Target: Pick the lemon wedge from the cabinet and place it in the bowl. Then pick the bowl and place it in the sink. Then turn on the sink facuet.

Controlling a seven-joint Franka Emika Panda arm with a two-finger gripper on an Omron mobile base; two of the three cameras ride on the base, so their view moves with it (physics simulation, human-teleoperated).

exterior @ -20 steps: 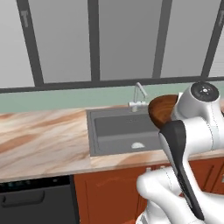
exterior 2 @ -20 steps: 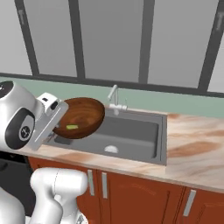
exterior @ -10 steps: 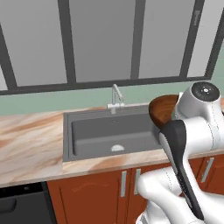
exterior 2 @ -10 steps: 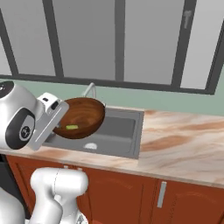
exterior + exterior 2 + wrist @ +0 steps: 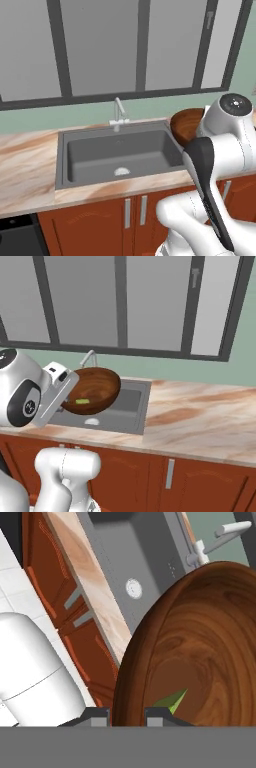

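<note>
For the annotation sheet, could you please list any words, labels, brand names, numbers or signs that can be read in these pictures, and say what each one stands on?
None: no readable text stands on the bowl, the sink, the faucet, the counter, the low cabinets or the window.

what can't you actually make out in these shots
- Left base view: most of the bowl is hidden behind the white arm.
- Hand view: the bowl's rim blocks the hand's grip point, and its far side is cut off.
- Right base view: the bowl hides most of the sink and faucet.
</note>
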